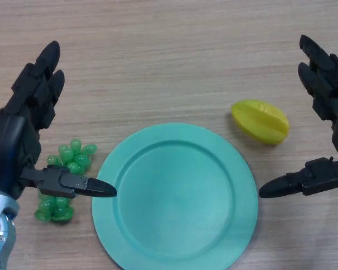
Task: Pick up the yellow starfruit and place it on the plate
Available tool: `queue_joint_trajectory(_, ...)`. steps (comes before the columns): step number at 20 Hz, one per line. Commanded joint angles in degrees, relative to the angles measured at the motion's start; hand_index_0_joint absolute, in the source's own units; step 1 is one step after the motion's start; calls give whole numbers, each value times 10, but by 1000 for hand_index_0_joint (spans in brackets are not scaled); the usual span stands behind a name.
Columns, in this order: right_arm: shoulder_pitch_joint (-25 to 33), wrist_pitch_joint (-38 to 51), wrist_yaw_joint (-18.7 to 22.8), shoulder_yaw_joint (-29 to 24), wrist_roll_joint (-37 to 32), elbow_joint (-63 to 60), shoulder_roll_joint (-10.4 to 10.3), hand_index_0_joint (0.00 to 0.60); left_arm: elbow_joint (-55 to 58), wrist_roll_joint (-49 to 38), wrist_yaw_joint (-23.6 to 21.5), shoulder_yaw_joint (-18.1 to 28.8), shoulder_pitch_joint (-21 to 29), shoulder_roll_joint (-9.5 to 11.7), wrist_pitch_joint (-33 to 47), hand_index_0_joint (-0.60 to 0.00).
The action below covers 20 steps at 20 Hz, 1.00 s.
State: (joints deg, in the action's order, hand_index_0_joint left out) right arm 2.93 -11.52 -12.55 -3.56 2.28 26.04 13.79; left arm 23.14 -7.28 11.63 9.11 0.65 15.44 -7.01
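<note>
My right hand (327,129) hangs released, the starfruit (260,121) on the table to its left; ridged, waxy, probably light, so I'd grip across its middle.

A bunch of green grapes (65,180) lies on the wooden table (174,62), toward its near left side.

starfruit (260,121) yellow, glossy | plate (174,256) plain teal-green | grapes (67,163) bright green, translucent | both hands black: L (22,121), R (332,95) | table (169,56) light wood grain
</note>
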Motion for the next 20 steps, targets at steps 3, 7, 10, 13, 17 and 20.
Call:
queue_joint_trajectory(3, 15, 96, 24, -21, 8, 16, 15, 0, 34, 6, -1, 30, 17, 14, 57, 0)
queue_joint_trajectory(7, 45, 118, 46, -12, 57, -41, 19, 0, 43, 1, 0, 31, 13, 13, 43, 0)
queue_joint_trajectory(10, 97, 124, 54, -7, 119, -117, 31, 0, 45, -9, 5, 38, 15, 15, 35, 0)
queue_joint_trajectory(13, 137, 151, 62, -1, 158, -190, 40, 0, 43, -15, 4, 42, 16, 15, 40, 0)
queue_joint_trajectory(17, 191, 184, 60, 7, 220, -278, 53, 0, 34, -19, -3, 44, 22, 18, 55, 0)
queue_joint_trajectory(20, 231, 231, 79, 14, 255, -369, 57, 0, 38, -25, -5, 49, 25, 22, 48, 0)
